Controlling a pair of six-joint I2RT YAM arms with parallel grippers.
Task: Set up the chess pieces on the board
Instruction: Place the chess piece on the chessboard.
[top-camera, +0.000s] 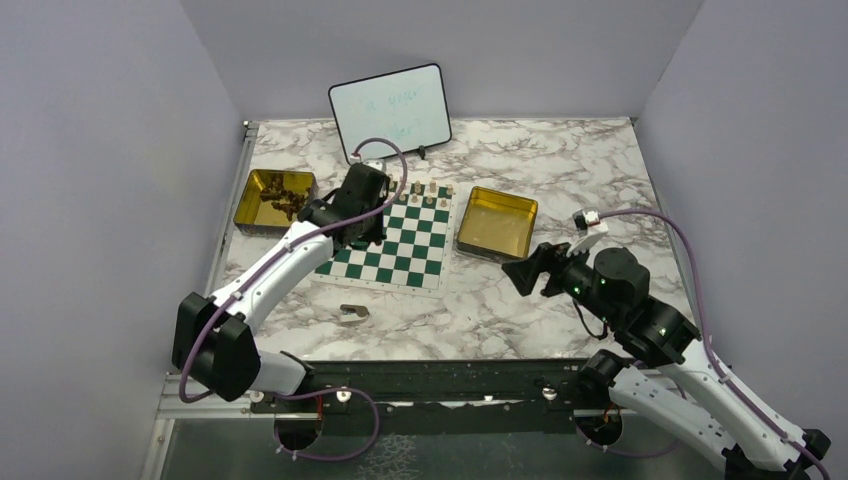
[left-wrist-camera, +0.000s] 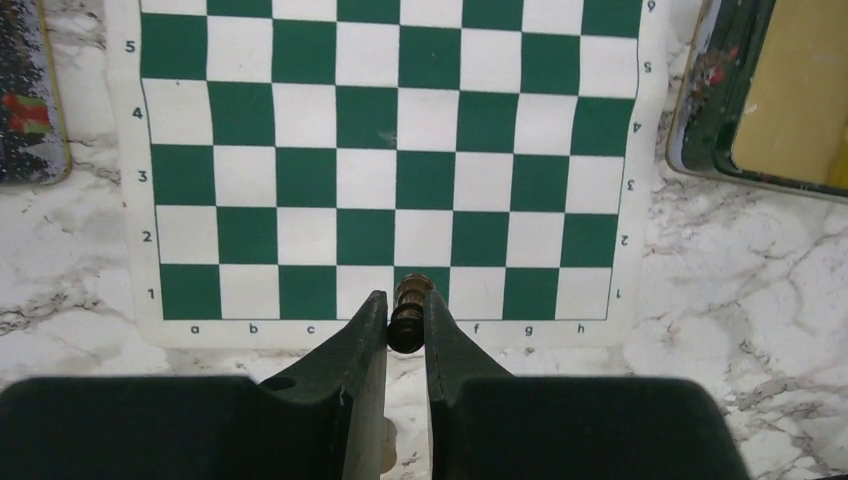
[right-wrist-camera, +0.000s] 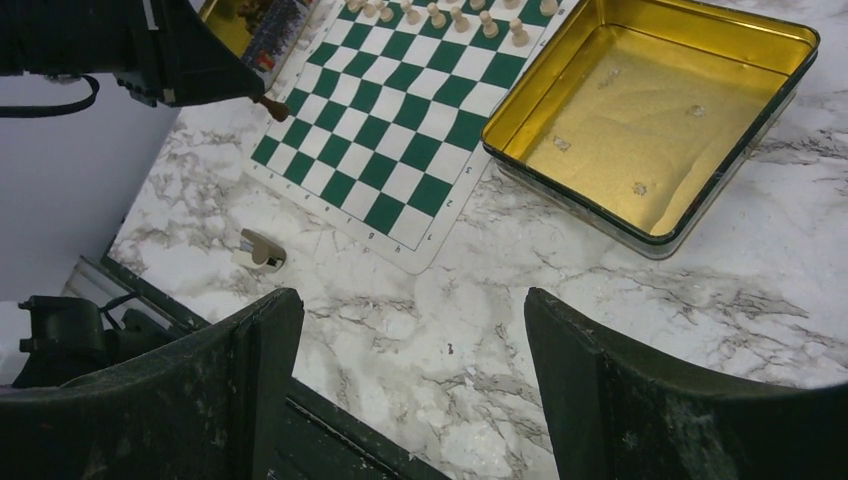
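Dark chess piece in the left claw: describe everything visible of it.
The dark chess piece is tiny, dark brown, wood-like, with ringed grooves and a lighter tip. The left claw is shut on it, gripping its sides. It hangs over the board at the edge by square e1; it isn't touching the board.

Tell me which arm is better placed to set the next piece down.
Left. Left pincer grips a dark piece at the edge of the board; right pincer hangs open and empty off it.

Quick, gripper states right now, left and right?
Left gripper: shut on a dark chess piece.
Right gripper: open, holding nothing.
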